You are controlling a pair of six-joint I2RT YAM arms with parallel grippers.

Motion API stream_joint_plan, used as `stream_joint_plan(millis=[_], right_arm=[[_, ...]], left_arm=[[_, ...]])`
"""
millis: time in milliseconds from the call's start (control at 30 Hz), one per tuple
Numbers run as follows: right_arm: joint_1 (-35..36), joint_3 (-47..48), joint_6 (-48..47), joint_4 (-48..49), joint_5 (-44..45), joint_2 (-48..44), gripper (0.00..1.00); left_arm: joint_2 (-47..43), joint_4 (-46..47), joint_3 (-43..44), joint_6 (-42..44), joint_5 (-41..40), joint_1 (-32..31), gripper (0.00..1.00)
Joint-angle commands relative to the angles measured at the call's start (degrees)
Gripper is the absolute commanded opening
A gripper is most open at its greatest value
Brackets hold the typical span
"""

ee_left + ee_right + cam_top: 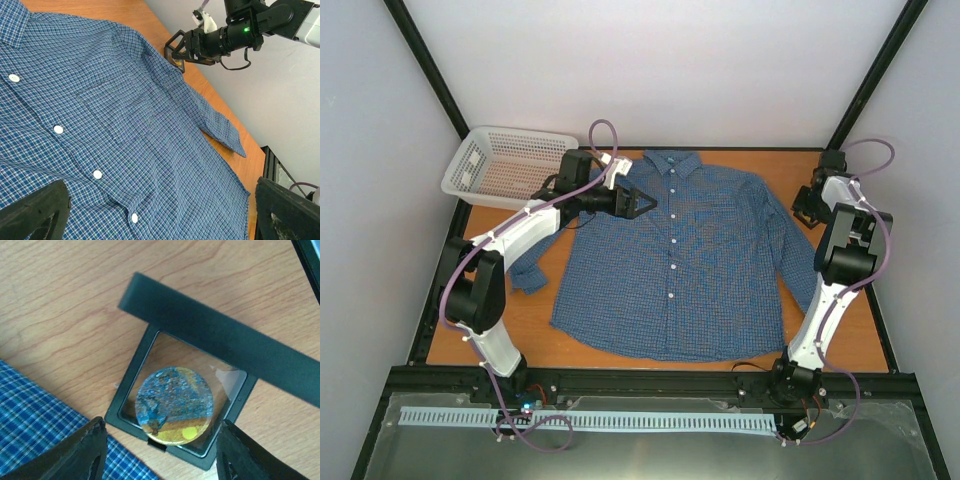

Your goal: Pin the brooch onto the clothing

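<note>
Nearest us in the right wrist view, the right jaws stand at either side of the near edge of a small black box (127, 385). Only their dark ends show in the lower corners, so we cannot tell whether they pinch the box or merely flank it. Inside the box lies the brooch (174, 406), a round disc, mottled blue over most of its face and golden-brown along its lower rim with one yellow spot. Its pin is hidden from us. The lid (220, 347) stands open across the upper right, and a corner of the shirt (690, 270) fills the lower left.

From above, we can just make out the box under the right arm (840, 250) at the right of the desk (840, 330). The shirt lies front up in the middle, one sleeve partly covered by the left arm (520, 225). The left jaws hang spread wide and empty beside the collar. A white basket (510, 165) sits in the upper left.
</note>
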Motion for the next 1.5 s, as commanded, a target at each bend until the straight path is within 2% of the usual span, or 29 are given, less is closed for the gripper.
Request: stream_joint_plan(millis=[0,567,733,1067,1467], right_arm=[[-0.6,2.3,-0.4,0.6,0.6,2.3,0.6],[-0.9,3.4,0.6,0.7,0.3,5.1,0.6],[-0.9,3.4,0.5,0.7,0.4,5.4,0.57],[-0.8,4.1,0.4,0.2,0.3,4.9,0.4],[-0.4,4.2,-0.4,0.1,0.9,3.1,0.35]], left_arm=[[-1.2,1.8,0.2,-0.3,1.1,0.5,1.0],[-0.8,1.9,0.0,-0.5,1.2,0.8,1.0],[-0.8,2.1,0.0,-0.6,1.4,0.8,1.0],[-0.9,2.3,-0.2,-0.6,1.4,0.9,1.0],[-1.0,2.4,-0.2,-0.9,1.7,0.9,1.0]])
